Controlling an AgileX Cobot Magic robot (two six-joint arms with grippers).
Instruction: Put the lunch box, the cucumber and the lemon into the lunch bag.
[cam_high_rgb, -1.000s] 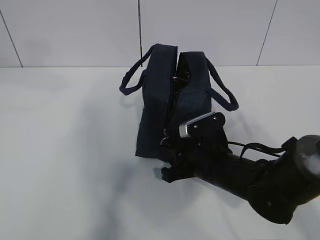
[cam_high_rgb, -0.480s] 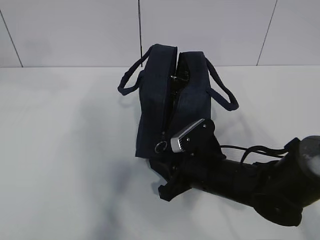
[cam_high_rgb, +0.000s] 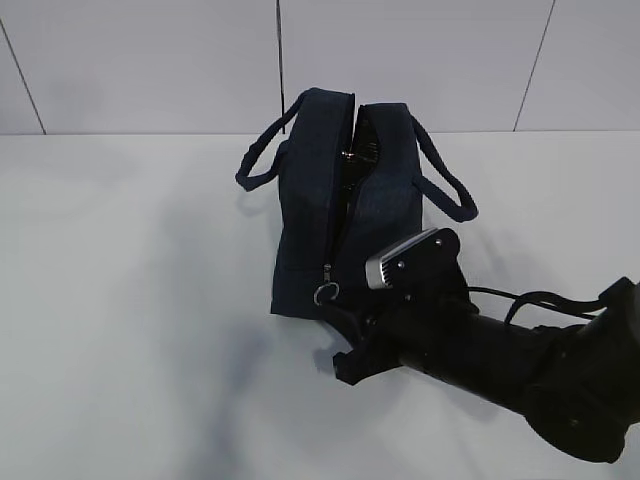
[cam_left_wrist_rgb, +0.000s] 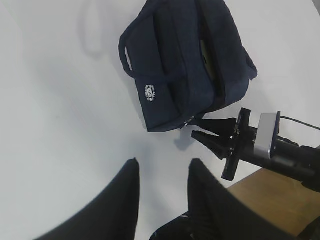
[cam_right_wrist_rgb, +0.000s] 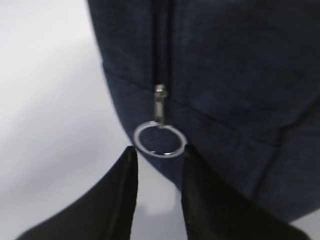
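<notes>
Right pincer (cam_right_wrist_rgb: 157, 167) spread below lunch bag (cam_left_wrist_rgb: 185, 65) ring pull (cam_right_wrist_rgb: 160, 139); logo (cam_left_wrist_rgb: 149, 93) unreadable.

There's one sign only: a small round white logo (cam_left_wrist_rgb: 149, 93) printed on the side of the lunch bag (cam_left_wrist_rgb: 185, 65), well beyond the left jaws; whatever lettering rings it is too small to read, and nothing else carries any text

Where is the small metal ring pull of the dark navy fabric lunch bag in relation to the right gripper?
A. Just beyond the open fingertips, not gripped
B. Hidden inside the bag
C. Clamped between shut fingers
A: the metal ring pull hangs free just beyond the right gripper, whose fingers stand apart, against the dark navy lunch bag.
</notes>
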